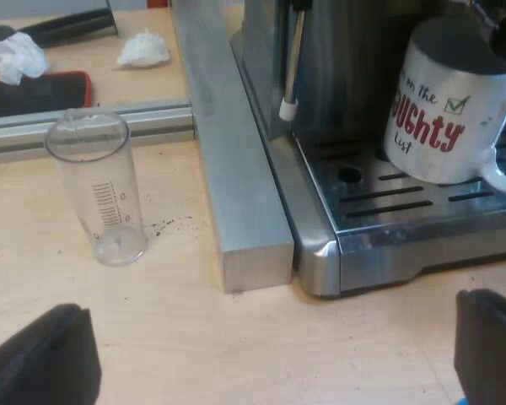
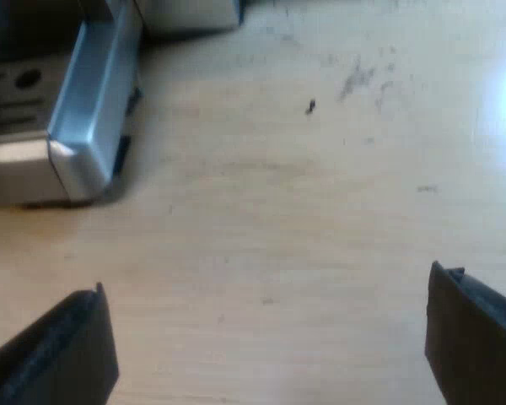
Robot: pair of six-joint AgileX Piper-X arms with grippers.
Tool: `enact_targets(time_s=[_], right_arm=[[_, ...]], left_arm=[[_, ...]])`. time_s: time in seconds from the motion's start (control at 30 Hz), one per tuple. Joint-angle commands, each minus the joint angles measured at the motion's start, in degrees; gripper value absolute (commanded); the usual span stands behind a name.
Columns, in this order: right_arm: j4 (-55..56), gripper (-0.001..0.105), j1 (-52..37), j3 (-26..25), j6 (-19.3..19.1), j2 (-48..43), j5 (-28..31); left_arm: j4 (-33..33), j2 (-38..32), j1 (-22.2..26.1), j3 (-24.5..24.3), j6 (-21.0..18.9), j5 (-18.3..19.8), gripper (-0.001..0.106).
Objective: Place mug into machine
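Observation:
A white mug [image 1: 449, 110] with red lettering stands on the slotted drip tray [image 1: 388, 202] of the espresso machine [image 1: 346, 67], under its front. My left gripper [image 1: 270, 359] hangs open over the wooden table, short of the tray's edge, with nothing between its fingers [image 1: 46, 359]. My right gripper [image 2: 270, 346] is open too, above bare wood beside a corner of the machine's base [image 2: 84, 143]. Its fingers [image 2: 476, 337] hold nothing.
A clear measuring glass [image 1: 97, 186] stands upright on the table near a metal bar [image 1: 232, 169] that runs along the machine's side. Crumpled white tissues [image 1: 143, 49] and a dark red-edged tray [image 1: 34, 91] lie beyond a second bar. Coffee specks dot the wood.

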Motion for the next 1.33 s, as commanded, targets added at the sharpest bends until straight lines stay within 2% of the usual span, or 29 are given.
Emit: enact_targets(time_s=[0.03,1.33], right_arm=[[-1.69,0.077,0.1,0.08,-0.56,-2.54,-0.41],[-1.68,0.077,0.1,0.05,-0.56,-2.54,-0.03]], left_arm=[[-0.81,-7.98,-0.22,-0.22,-0.24,0.29,0.087],[-3.33,-7.98,-0.22,1.08,-0.02,-0.08,0.087]])
